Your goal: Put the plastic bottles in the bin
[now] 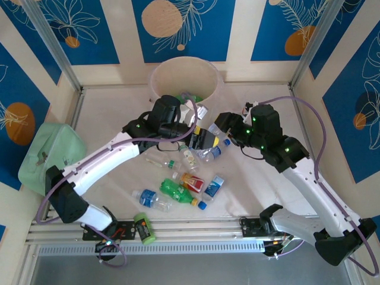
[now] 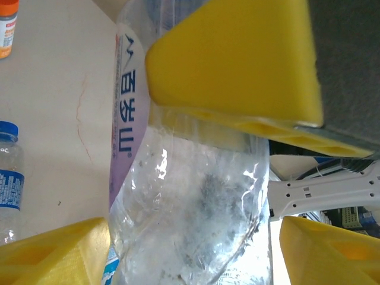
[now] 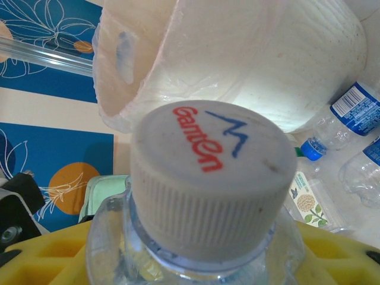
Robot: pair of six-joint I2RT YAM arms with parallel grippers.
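White-capped bottle sits clamped in right hand, aimed toward bin at upper frame; left hand squeezes the same bottle.

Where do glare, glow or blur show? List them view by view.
Left wrist: white glints on the crumpled clear plastic bottle; the yellow foam tool pads look soft. Right wrist: the round white bin glows backlit behind the white-capped clear plastic bottle. Top external: even light.

The clear white-capped bottle runs off frame.
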